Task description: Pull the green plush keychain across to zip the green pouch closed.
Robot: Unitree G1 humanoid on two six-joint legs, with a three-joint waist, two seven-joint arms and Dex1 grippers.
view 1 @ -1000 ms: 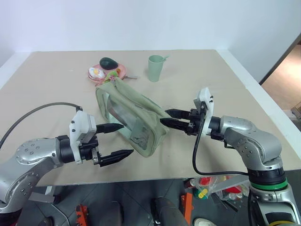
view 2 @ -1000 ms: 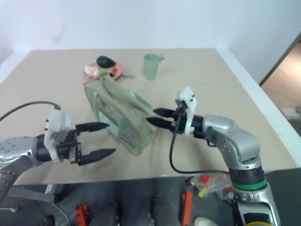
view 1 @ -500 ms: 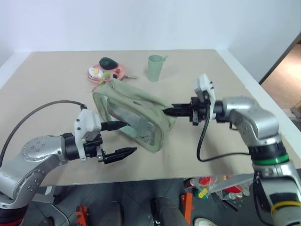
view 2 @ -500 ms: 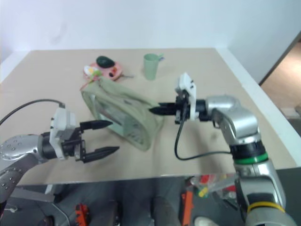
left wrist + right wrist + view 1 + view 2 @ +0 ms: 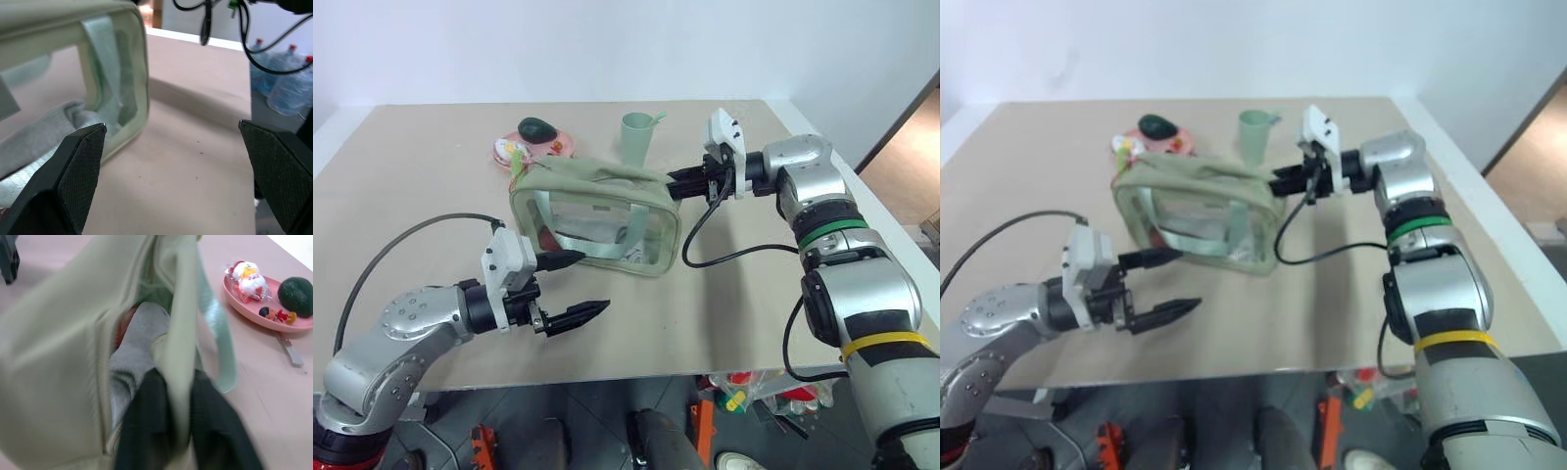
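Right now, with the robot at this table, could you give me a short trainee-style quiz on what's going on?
1. True or false: the left end effector is open.
2. What does the right end effector pinch? A cup, B pouch, C avocado toy.
3. Fill in: the keychain sits at the pouch corner nearest the pink ____.

Key: 1 true. 2 B. 3 plate.

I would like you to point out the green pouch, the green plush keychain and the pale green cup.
green pouch (image 5: 607,230): left eye view, on its clear window side.
green plush keychain (image 5: 518,163): left eye view, on the fuzzy plush.
pale green cup (image 5: 635,145): left eye view, on its outer wall.
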